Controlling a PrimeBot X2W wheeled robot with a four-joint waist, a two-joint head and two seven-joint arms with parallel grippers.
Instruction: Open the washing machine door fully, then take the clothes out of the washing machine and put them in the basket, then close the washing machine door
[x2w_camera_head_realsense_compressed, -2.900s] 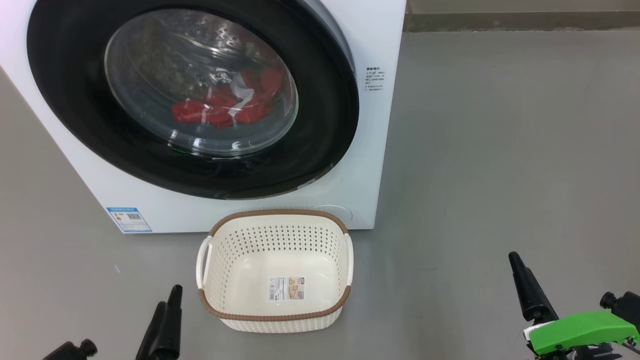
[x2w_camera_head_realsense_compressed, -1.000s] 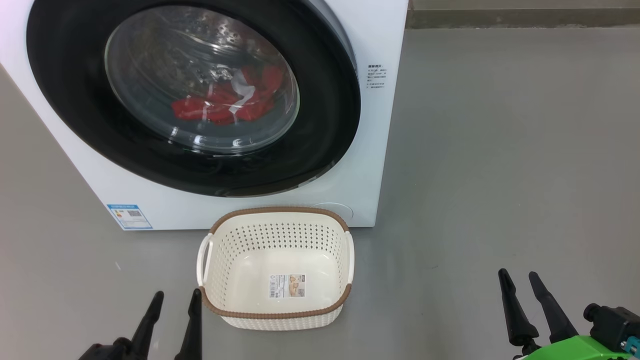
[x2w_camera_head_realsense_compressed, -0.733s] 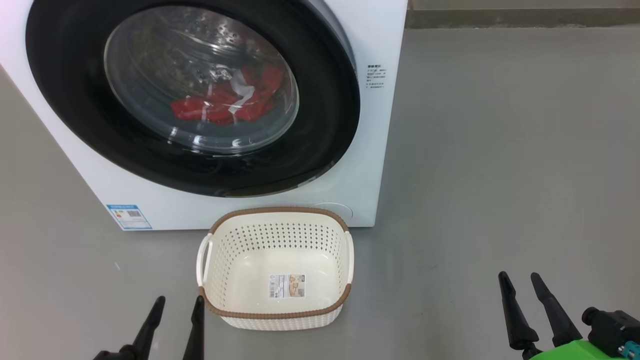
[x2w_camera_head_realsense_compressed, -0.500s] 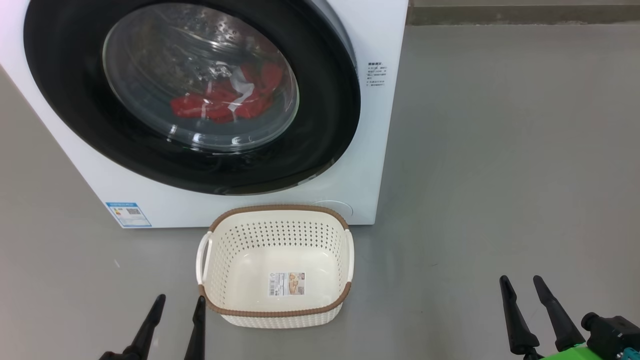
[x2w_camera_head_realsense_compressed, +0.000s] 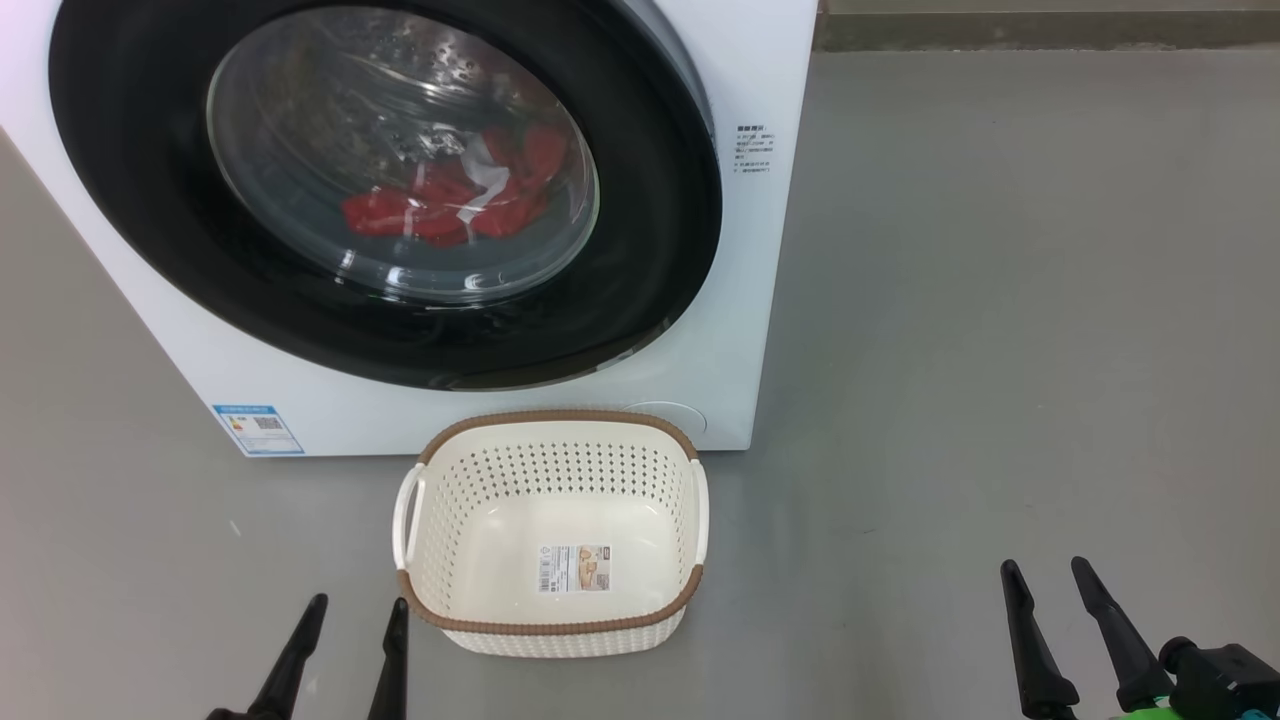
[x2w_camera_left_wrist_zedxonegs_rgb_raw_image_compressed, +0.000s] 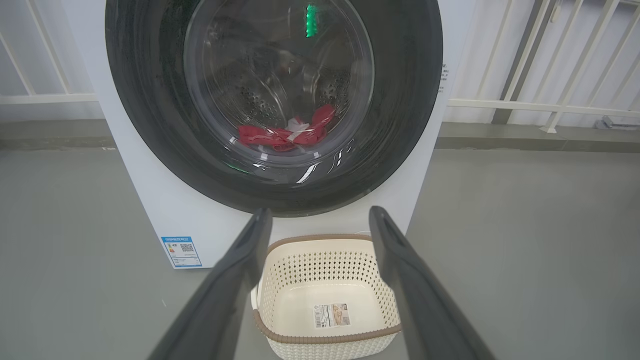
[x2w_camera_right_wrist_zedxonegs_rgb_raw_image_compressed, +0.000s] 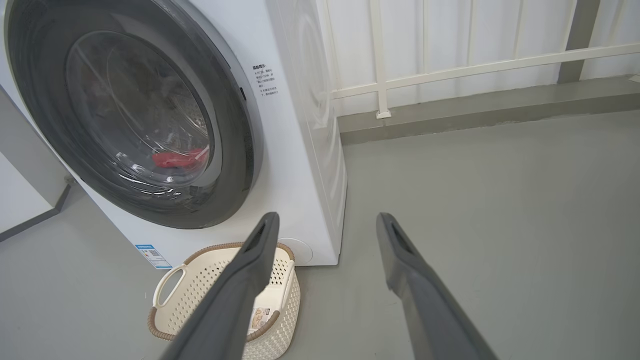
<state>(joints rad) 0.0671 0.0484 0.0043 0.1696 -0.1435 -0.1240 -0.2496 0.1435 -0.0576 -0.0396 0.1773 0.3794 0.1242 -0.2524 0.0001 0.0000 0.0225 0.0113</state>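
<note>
The white washing machine (x2w_camera_head_realsense_compressed: 760, 250) stands ahead with its black-rimmed round door (x2w_camera_head_realsense_compressed: 650, 200) shut against the front. Behind the glass, the red clothes (x2w_camera_head_realsense_compressed: 450, 205) lie at the bottom of the drum, also seen as red clothes (x2w_camera_left_wrist_zedxonegs_rgb_raw_image_compressed: 287, 135). The cream basket (x2w_camera_head_realsense_compressed: 552, 625) sits on the floor just in front of the machine and holds nothing. My left gripper (x2w_camera_head_realsense_compressed: 358, 606) is open in the air, short of the basket. My right gripper (x2w_camera_head_realsense_compressed: 1045, 572) is open, far right of the basket, over bare floor.
Grey floor (x2w_camera_head_realsense_compressed: 1000, 300) spreads to the right of the machine. A white railing (x2w_camera_right_wrist_zedxonegs_rgb_raw_image_compressed: 450, 70) on a raised kerb runs behind it. A blue label (x2w_camera_head_realsense_compressed: 258, 428) marks the machine's lower left corner.
Both grippers have drifted slightly lower in the head view over the last second; nearly three seconds ago each stood turned edge-on. The door, clothes and basket have not moved.
</note>
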